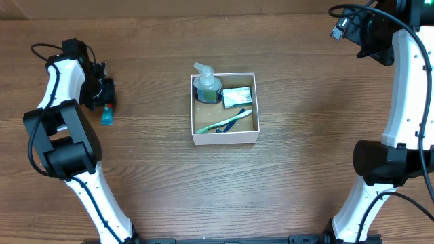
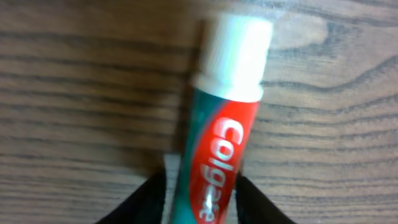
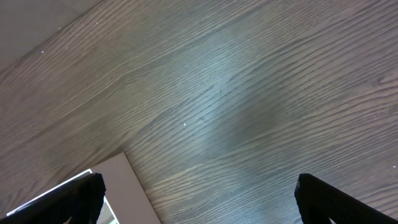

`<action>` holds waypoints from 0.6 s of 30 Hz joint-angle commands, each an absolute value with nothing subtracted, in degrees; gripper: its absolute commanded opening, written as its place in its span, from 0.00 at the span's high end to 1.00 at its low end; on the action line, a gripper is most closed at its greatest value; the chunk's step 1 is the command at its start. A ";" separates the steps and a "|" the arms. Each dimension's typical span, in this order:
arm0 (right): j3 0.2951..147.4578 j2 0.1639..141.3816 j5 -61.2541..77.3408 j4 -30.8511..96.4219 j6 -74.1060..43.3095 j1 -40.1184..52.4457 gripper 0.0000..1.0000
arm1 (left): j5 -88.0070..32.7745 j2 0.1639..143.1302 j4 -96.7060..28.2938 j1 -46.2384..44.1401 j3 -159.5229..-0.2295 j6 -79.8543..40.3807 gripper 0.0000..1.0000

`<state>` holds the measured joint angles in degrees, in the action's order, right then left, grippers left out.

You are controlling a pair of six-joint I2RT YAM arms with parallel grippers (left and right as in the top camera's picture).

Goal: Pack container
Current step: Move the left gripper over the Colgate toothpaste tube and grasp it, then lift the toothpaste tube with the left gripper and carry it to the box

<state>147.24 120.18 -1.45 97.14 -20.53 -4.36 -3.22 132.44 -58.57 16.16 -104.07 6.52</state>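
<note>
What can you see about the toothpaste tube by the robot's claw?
The small red-and-green Colgate toothpaste tube looks like shiny plastic, with white letters and a white cap that is on. It lies flat on the brown wooden table, well to the left of the square white cardboard box, not in it. Its middle sits between the left claw's black fingers. I cannot tell whether they squeeze it.

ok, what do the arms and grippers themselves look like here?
Both the left arm and right arm have white shells, bulky black joint housings and loose black cables. The left gripper and right gripper have black fingers. No markings legible.
</note>
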 commanded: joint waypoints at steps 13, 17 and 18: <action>147.22 119.59 -1.21 96.99 -20.16 -4.16 0.00 | -8.64 137.47 -63.72 15.70 -102.17 3.60 0.82; 147.22 119.59 -1.21 97.01 -20.14 -4.16 0.00 | -10.31 137.47 -64.10 15.73 -102.63 3.64 0.84; 147.22 119.59 -1.21 96.99 -20.16 -4.16 0.00 | -11.07 137.47 -64.34 15.70 -103.11 3.64 0.85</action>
<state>147.24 120.18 -1.45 97.12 -20.53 -4.36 -6.35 132.62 -63.46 16.19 -104.20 4.34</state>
